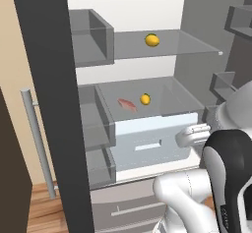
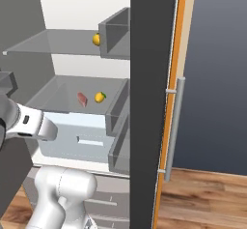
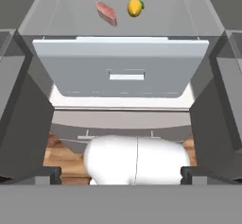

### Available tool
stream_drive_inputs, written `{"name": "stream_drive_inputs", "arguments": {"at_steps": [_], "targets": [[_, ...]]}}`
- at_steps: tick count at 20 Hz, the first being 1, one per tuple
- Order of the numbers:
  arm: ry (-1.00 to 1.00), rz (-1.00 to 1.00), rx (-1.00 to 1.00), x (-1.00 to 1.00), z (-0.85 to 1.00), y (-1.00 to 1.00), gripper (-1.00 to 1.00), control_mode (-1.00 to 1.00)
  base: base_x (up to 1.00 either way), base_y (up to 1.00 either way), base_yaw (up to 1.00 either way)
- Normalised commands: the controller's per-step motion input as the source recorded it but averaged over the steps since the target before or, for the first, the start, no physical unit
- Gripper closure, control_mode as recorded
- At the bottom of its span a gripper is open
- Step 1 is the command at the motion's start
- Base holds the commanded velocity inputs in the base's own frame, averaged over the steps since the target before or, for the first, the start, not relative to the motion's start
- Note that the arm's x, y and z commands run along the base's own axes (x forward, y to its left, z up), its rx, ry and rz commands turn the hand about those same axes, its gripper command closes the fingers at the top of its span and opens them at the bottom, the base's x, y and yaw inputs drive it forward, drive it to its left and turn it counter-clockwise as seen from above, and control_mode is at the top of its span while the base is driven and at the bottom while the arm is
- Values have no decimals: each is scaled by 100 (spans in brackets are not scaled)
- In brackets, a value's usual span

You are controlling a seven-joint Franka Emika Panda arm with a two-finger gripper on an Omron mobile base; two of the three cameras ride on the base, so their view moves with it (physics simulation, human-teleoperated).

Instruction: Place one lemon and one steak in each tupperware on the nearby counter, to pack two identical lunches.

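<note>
Open fridge seen from robot base. On the upper glass shelf sits one lemon. On the lower shelf, above a pale blue drawer, lie a steak and a 2nd lemon just beside it, not touching. Gripper hangs in front of the drawer, above the lower shelf's level; fingers spread wide apart, nothing between them. Wood floor below the fridge doors.

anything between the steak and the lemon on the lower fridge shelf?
No. In the hand view the steak and the lemon lie side by side, apart, with bare shelf between them. The left base view shows the same gap.
</note>
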Motion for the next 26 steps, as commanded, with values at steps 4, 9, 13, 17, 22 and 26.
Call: {"name": "stream_drive_inputs", "arguments": {"at_steps": [4,9,13,17,22,26], "targets": [[-8,-1,0,1,11,0,-100,-100,0,0,0],[-23,0,0,4,42,0,-100,-100,0,0,0],[-14,-3,0,38,51,-6,-100,-100,0,0,0],[-2,-7,3,45,54,-19,-100,-100,0,0,0],[0,-4,3,48,45,-14,-100,-100,0,0,0],[-3,0,0,48,11,0,-100,-100,0,0,0]]}}
